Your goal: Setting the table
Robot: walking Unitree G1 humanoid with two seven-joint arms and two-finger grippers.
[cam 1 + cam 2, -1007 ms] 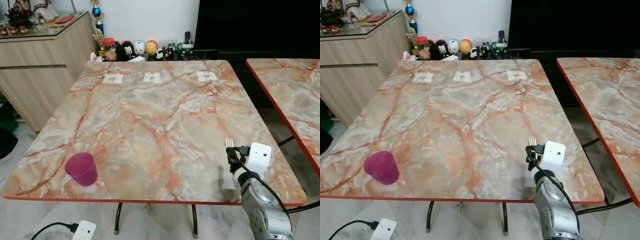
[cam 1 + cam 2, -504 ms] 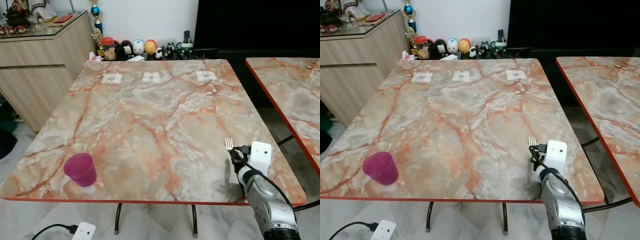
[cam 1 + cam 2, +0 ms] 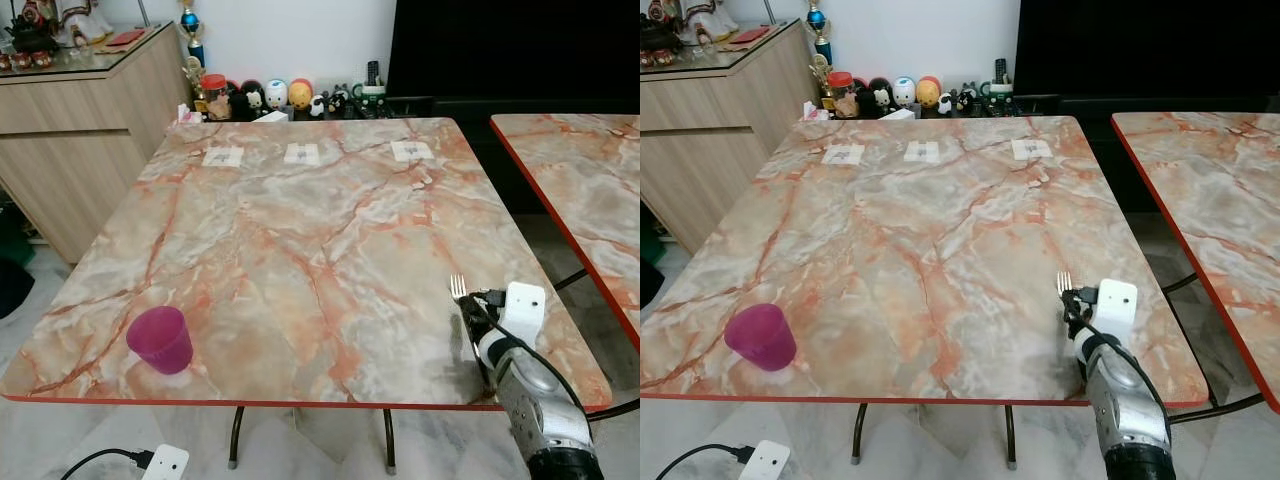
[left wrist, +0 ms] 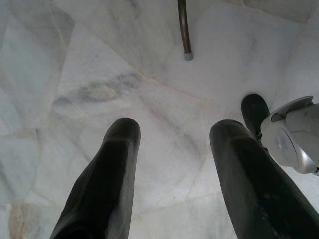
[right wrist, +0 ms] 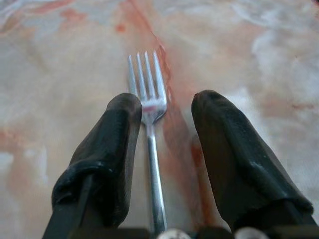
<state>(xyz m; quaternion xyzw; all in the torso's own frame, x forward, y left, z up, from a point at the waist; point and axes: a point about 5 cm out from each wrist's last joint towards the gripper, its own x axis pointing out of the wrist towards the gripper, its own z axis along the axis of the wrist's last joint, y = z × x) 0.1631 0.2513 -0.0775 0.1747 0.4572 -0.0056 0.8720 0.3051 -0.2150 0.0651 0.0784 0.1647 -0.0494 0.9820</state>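
Marble-patterned table point(image 3: 300, 250), orange and grey veining, red edge; main surface before the robot

Item 1: fork point(image 5: 149, 144), silver metal. Lies flat on the table near its 4 o'clock corner, tines point(image 3: 458, 287) pointing toward 12 o'clock, away from the robot. In the right wrist view the handle runs back between the two black fingers point(image 5: 107, 154); a gap shows on each side of it, more on one side than the other.

Item 2: right claw point(image 5: 159, 119), on a silver arm with a white camera box point(image 3: 523, 310) beside it. Positioned over the table's 4 o'clock corner, low over the surface. Fingers spread apart around the fork; whether either finger touches the fork is not clear.

Item 3: left claw point(image 4: 172, 134), hanging below table height over a pale marble floor point(image 4: 149, 74). Fingers parted, nothing between them. A dark table leg point(image 4: 184, 30) stands on the floor beyond it.

Item 4: cup point(image 3: 160, 339), magenta plastic, upright, near the table's 7 o'clock corner and well apart from the fork.

Item 5: three small white tags point(image 3: 303, 154), in a row along the 12 o'clock edge.

Item 6: row of small figurines point(image 3: 270, 97) beyond the 12 o'clock edge, against the wall.

Item 7: wooden sideboard point(image 3: 80, 130) at 10 o'clock.

Item 8: second table point(image 3: 580, 190) of the same pattern at 3 o'clock, standing apart from the first
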